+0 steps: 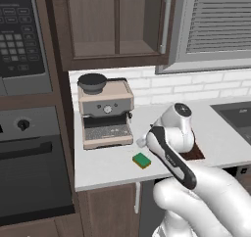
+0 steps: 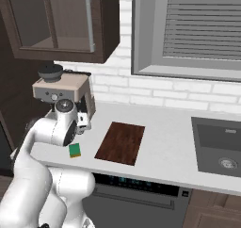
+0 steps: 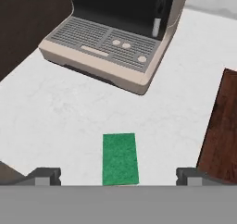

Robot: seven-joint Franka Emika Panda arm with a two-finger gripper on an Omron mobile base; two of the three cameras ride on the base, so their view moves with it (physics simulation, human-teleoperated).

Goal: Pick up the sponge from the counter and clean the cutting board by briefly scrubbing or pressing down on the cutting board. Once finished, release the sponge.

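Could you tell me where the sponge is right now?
The sponge lies flat on the counter near its front edge, between the coffee machine and the cutting board, touching neither.

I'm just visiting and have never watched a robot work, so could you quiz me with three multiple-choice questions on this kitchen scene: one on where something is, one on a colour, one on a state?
1. Where does the sponge lie?
A. in the sink
B. on the counter, between the coffee machine and the cutting board
C. on top of the cutting board

2. What colour is the sponge's top?
A. green
B. red
C. blue

3. How does the gripper stand?
A. shut on the sponge
B. shut on nothing
C. open, holding nothing

Answers: B, as both base views show it on the off-white worktop, apart from the board; A, as the hand view shows a green rectangle; C, as the hand view shows the fingertips wide apart either side of the sponge.
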